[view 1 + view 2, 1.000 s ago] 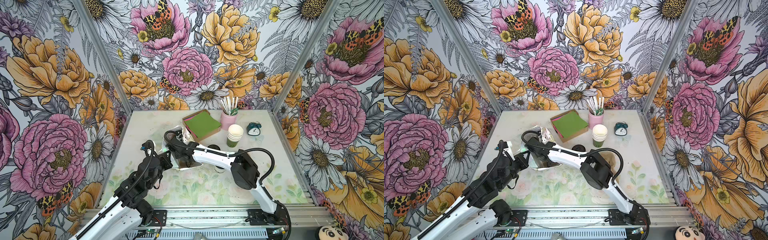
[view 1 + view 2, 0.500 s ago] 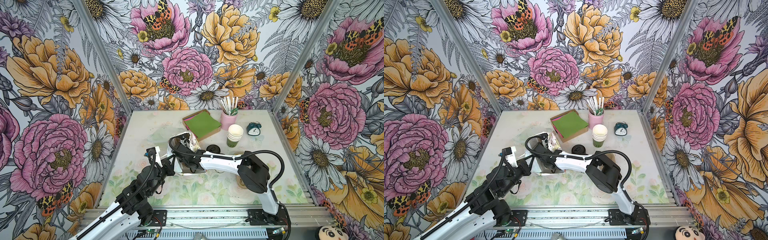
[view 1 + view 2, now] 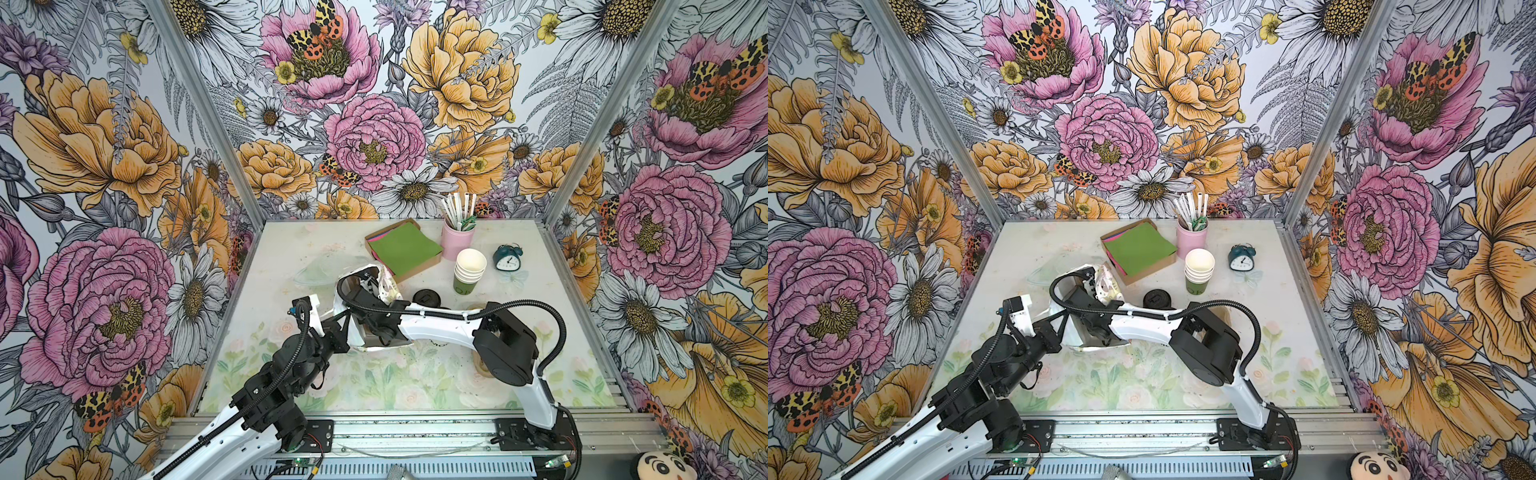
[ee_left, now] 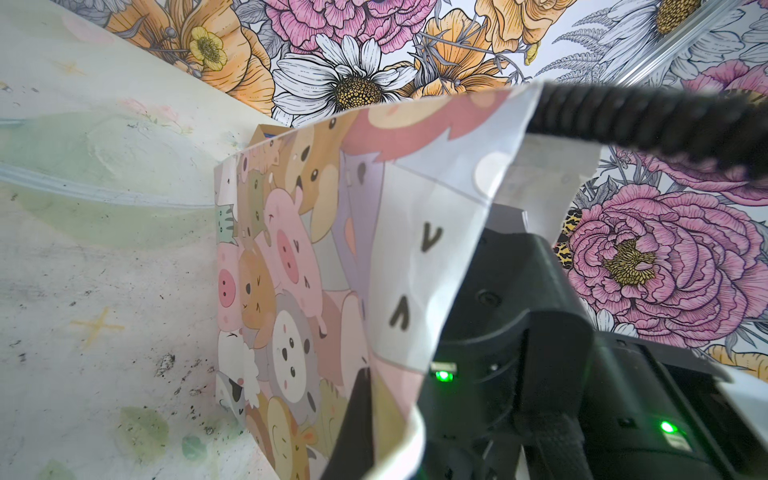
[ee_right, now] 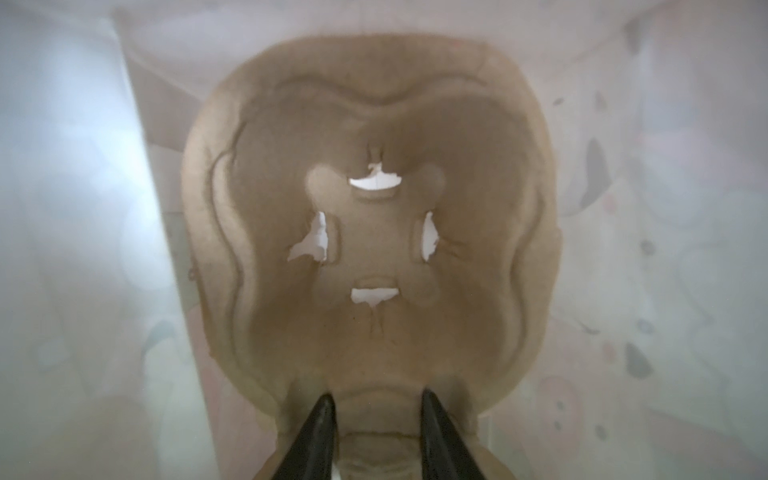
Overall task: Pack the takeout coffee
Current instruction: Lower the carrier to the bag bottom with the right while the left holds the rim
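A paper bag (image 3: 385,283) with cartoon animals on it stands in the middle of the table (image 3: 374,386). The left gripper (image 3: 341,325) is closed tight on the bag's edge and holds it.

The right arm reaches over and down into the bag. In the right wrist view, the right gripper (image 5: 376,399) is inside the bag. A brown cup tray (image 5: 478,208) lies at the bottom, with four torn slits in its middle. The two black fingers (image 5: 320,436) are spread apart. The tray's near edge sits between them, and they do not seem to squeeze it.

The coffee cup with its black lid does not show clearly. In a top view, a pale round thing (image 3: 475,308) peeks out from behind the right arm. That may be it, but the arm hides most of it.

A low pile of black lids (image 3: 426,297) sits just beside the bag. A stack of open paper cups (image 3: 469,270) stands near the lids. Behind them are a pink pot of straws (image 3: 457,239), a flat box of green paper (image 3: 405,249) and a small blue clock (image 3: 508,258).
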